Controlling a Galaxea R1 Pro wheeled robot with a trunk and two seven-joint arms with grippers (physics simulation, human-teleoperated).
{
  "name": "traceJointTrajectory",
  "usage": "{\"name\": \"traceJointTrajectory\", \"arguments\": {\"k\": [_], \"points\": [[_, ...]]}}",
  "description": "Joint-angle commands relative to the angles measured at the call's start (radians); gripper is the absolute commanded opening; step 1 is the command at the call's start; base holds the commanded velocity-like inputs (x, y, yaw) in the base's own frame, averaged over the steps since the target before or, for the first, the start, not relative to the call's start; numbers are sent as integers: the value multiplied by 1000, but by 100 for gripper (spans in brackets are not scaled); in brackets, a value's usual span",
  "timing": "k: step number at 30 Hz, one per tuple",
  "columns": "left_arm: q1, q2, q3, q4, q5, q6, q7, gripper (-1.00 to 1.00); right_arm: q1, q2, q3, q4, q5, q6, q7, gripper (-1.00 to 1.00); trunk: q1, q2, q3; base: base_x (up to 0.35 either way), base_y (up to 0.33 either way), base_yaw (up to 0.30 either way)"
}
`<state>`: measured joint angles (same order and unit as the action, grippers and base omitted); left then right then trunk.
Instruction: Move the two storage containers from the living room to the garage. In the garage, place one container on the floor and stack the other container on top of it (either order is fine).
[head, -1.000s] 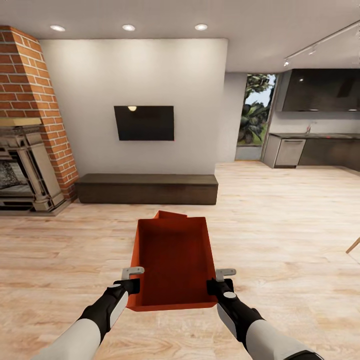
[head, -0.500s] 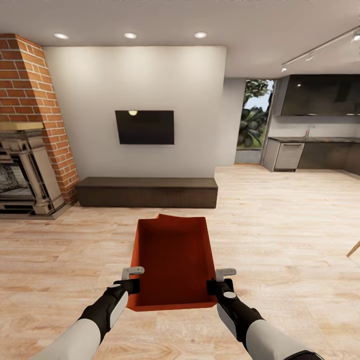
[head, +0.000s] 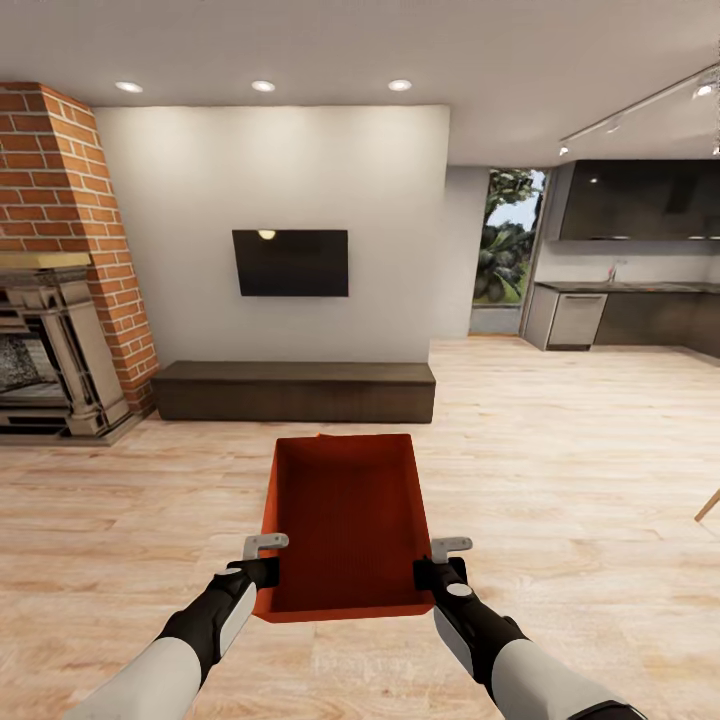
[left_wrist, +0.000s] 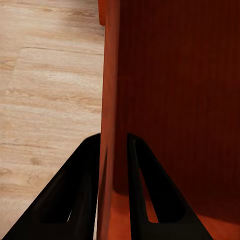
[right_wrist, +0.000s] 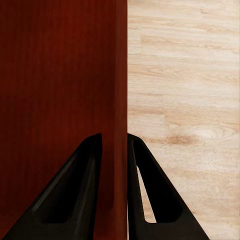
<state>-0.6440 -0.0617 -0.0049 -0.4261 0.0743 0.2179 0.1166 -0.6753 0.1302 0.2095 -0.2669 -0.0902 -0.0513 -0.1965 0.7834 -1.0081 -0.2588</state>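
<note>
The robot is carrying one orange-red storage container (head: 345, 520) in front of its trunk, above the light wood plank floor (head: 560, 470) of the living room. The left gripper (head: 268, 570) is pinching the container's left wall near the near corner, one finger inside and one outside, as the left wrist view shows. The right gripper (head: 438, 572) is clamping the right wall likewise.

To carry well, both grips should be keeping equal height so the thin walls are not twisting, and the base should be turning slowly.

Count: two containers, two grippers, one black TV (head: 290, 262), one long dark bench (head: 295, 391), one brick fireplace (head: 60, 280).
</note>
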Motion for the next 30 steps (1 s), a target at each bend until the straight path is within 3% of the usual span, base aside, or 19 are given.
{"name": "traceJointTrajectory", "arguments": {"k": [1, 30], "points": [[0, 8, 4, -3, -13, 8, 11, -100, -1, -3, -7, 1, -6, -5, -9, -100, 0, -1, 0, 0, 0, 0], [0, 7, 3, -3, -13, 8, 11, -100, -1, -4, -9, 1, -6, -5, -9, -100, 0, -1, 46, 0, 0, 0]]}}
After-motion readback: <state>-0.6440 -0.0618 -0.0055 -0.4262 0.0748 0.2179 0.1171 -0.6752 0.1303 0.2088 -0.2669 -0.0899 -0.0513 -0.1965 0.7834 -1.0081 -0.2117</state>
